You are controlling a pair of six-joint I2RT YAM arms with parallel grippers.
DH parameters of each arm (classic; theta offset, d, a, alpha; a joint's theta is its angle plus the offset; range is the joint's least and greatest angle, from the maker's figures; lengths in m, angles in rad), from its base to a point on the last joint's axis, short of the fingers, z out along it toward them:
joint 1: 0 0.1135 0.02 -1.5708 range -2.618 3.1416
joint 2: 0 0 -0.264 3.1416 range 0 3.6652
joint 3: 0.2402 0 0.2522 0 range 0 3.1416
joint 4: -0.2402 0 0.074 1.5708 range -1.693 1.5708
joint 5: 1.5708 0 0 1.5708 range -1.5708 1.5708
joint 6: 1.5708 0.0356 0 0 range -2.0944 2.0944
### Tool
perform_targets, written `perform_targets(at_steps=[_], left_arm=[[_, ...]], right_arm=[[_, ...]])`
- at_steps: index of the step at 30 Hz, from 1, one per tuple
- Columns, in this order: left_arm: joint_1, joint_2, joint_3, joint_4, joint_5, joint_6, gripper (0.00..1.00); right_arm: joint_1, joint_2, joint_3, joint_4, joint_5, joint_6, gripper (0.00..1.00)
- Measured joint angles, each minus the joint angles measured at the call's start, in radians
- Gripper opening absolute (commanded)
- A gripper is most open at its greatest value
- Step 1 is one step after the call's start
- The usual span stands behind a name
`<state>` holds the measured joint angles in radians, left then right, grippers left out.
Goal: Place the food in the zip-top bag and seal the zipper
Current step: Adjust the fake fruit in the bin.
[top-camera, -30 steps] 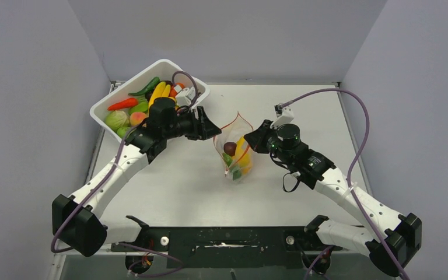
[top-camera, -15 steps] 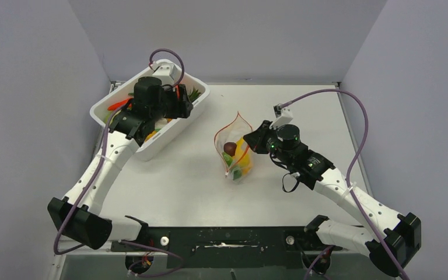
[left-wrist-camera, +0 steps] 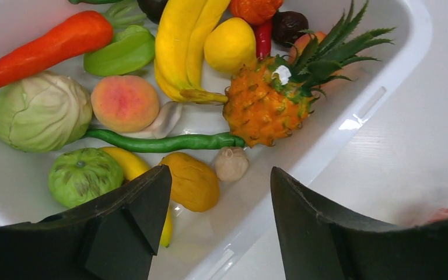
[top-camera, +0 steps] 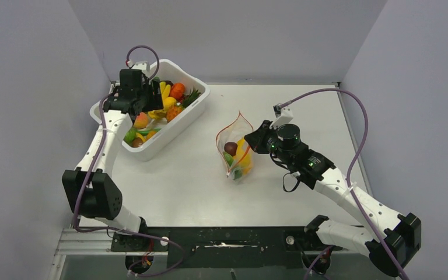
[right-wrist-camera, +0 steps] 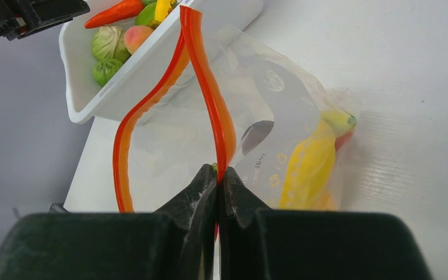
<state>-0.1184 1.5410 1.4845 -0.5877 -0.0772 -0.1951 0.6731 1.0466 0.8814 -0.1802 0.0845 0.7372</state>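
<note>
The clear zip-top bag (top-camera: 237,153) stands mid-table with its mouth open, holding a yellow banana (right-wrist-camera: 310,166), a dark plum (top-camera: 230,148) and a green piece. My right gripper (right-wrist-camera: 217,173) is shut on the red zipper strip (right-wrist-camera: 210,93) at the bag's right edge. More food lies in the white tub (top-camera: 189,114): bananas (left-wrist-camera: 178,44), a pineapple (left-wrist-camera: 268,105), a peach (left-wrist-camera: 124,102), a cabbage (left-wrist-camera: 39,111), a carrot (left-wrist-camera: 44,48), a green bean (left-wrist-camera: 163,142), an orange-yellow piece (left-wrist-camera: 193,182) and garlic (left-wrist-camera: 231,163). My left gripper (left-wrist-camera: 219,224) is open and empty above the tub.
The white tub sits at the far left of the table, against the left wall. The grey walls close in on the back and both sides. The right arm's purple cable (top-camera: 350,111) loops over the right side of the table.
My left arm has swung from beside the bag back left over the tub, uncovering the food. The bag and the right gripper have stayed put.
</note>
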Motion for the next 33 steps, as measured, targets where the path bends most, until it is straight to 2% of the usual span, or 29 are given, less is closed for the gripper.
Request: perform_targets(at_steps=[17,33], left_arm=[[0.078,0.264,0.058,0.049,0.069,0.043,0.73],[0.109,0.483,0.185,0.061,0.150,0.046,0.74]], right_arm=[[-0.006,0.032,0.060,-0.060,0.002,-0.011,0.00],[-0.004,0.037,0.092,-0.085,0.018,0.003,0.00]])
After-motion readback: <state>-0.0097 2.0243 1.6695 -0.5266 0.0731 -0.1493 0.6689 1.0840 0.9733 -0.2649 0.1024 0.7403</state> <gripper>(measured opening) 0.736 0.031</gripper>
